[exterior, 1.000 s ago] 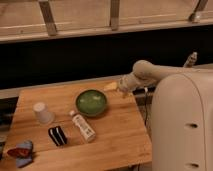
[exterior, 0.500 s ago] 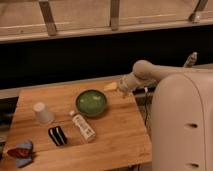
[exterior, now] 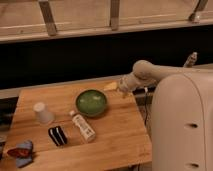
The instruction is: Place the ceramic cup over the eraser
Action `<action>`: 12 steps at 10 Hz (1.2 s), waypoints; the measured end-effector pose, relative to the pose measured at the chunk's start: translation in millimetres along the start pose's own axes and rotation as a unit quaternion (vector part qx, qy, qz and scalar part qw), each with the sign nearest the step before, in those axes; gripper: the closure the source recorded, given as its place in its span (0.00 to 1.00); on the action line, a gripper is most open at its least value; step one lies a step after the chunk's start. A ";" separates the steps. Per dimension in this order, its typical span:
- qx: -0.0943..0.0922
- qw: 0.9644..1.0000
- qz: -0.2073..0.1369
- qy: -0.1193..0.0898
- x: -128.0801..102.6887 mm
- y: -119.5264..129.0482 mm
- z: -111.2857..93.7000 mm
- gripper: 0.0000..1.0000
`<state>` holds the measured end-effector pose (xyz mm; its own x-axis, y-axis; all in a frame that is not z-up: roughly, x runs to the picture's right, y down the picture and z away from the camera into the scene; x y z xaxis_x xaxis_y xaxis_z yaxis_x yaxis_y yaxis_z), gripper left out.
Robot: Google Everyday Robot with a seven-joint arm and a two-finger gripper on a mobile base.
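Observation:
The white ceramic cup point(exterior: 43, 113) stands upside down on the wooden table point(exterior: 115, 135) at the left. The black eraser with white stripes point(exterior: 57, 135) lies in front of it, a little to the right, apart from it. My gripper point(exterior: 113, 86) is at the table's far right edge, just right of the green bowl point(exterior: 91, 102), far from the cup and the eraser. It holds nothing that I can see.
A slim white labelled bottle point(exterior: 83, 126) lies between the eraser and the bowl. Blue-and-red flat pieces point(exterior: 20, 152) lie at the front left corner. My white arm and body point(exterior: 180, 120) fill the right side. A dark wall and railing run behind the table.

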<state>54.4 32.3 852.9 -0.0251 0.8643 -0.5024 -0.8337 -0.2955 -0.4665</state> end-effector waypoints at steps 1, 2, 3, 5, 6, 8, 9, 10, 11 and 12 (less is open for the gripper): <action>0.002 1.000 -0.005 -0.003 -1.8 0.6 -1.9 0.20; 0.007 1.000 -0.017 -0.002 -6.4 4.7 -5.8 0.20; 0.012 0.999 -0.036 0.004 -12.0 17.1 -11.1 0.20; 0.023 0.996 -0.090 0.014 -24.0 53.7 -16.8 0.20; 0.028 0.992 -0.122 0.020 -27.9 77.2 -14.5 0.20; 0.033 0.983 -0.176 0.029 -31.8 115.9 -13.2 0.20; 0.033 0.977 -0.206 0.033 -30.1 136.3 -14.2 0.20; 0.031 0.974 -0.221 0.037 -28.1 147.2 -12.8 0.20; 0.027 0.971 -0.234 0.042 -25.9 159.8 -10.7 0.20; 0.025 0.968 -0.244 0.046 -23.0 167.9 -7.6 0.20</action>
<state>-80.8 -40.2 780.6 0.4257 0.8554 -0.2951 -0.7593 0.1603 -0.6307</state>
